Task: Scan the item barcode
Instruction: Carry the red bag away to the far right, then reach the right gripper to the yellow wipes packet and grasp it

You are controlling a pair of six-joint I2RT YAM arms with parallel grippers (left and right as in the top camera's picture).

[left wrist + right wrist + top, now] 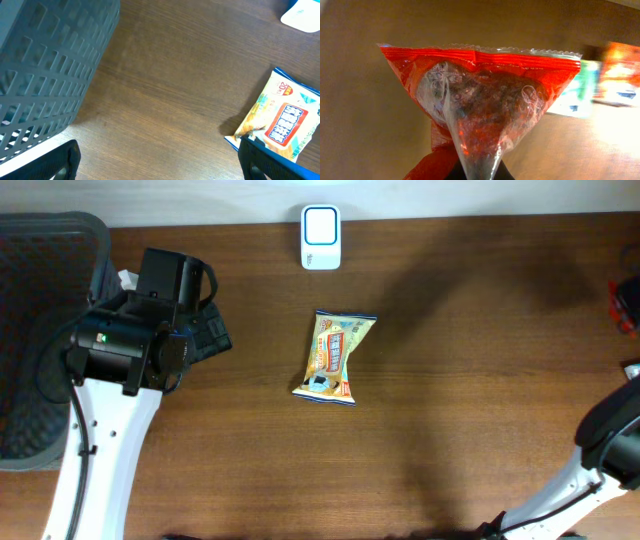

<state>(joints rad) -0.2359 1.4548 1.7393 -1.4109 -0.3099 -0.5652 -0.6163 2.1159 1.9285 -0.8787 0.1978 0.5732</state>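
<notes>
Seemingly unscanned yet: my right tool clenches a red bag, well apart from the scanner; left tool released.

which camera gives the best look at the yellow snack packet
Overhead: the whole yellow snack packet lies in full view mid-table. Left wrist catches only part of it, cut by the frame edge. Right wrist shows a red bag instead.

The overhead view looks straight down on the table, scanner at its far edge. The left wrist view slants steeply down on the wood, sharing the snack packet and basket with it. The right wrist view sits close on a red bag.
</notes>
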